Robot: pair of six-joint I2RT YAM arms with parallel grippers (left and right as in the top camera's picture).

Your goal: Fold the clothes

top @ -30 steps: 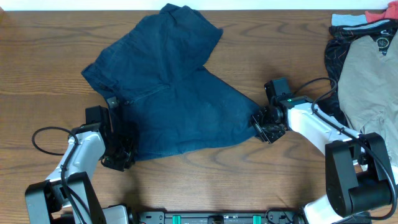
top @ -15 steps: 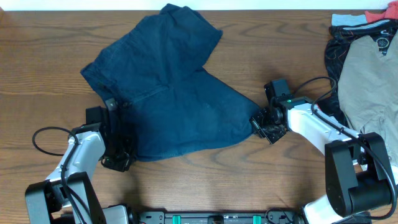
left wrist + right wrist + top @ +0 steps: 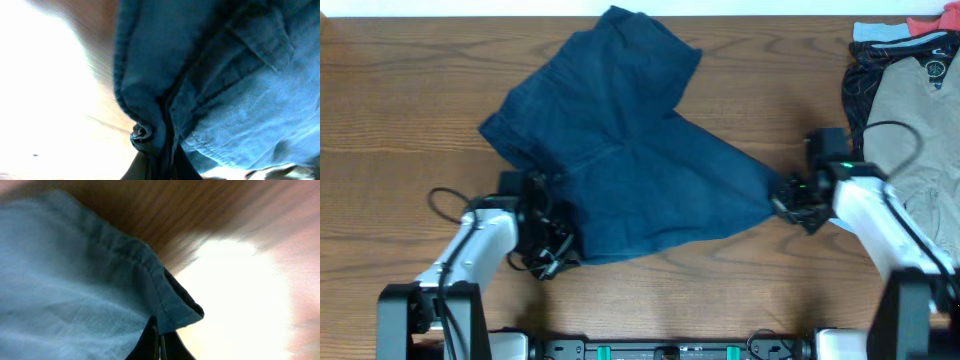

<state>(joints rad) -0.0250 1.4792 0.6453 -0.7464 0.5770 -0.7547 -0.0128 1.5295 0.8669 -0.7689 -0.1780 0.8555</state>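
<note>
The dark navy-blue shorts (image 3: 620, 150) lie spread on the wooden table, one leg toward the back, the other toward the right. My left gripper (image 3: 552, 255) is shut on the waistband corner at the shorts' front left; the left wrist view shows the bunched waistband fabric (image 3: 225, 75) pinched between the fingers. My right gripper (image 3: 788, 203) is shut on the hem corner of the right leg; the right wrist view shows that hem (image 3: 165, 295) clamped in the fingers.
A beige-khaki garment (image 3: 915, 130) lies over a black patterned garment (image 3: 860, 85) at the table's right edge, close to my right arm. Bare wood (image 3: 400, 100) shows left of the shorts and along the front.
Both grippers have moved to the right, dragging the shorts with them across the table. The right gripper now sits close to the garment pile.
</note>
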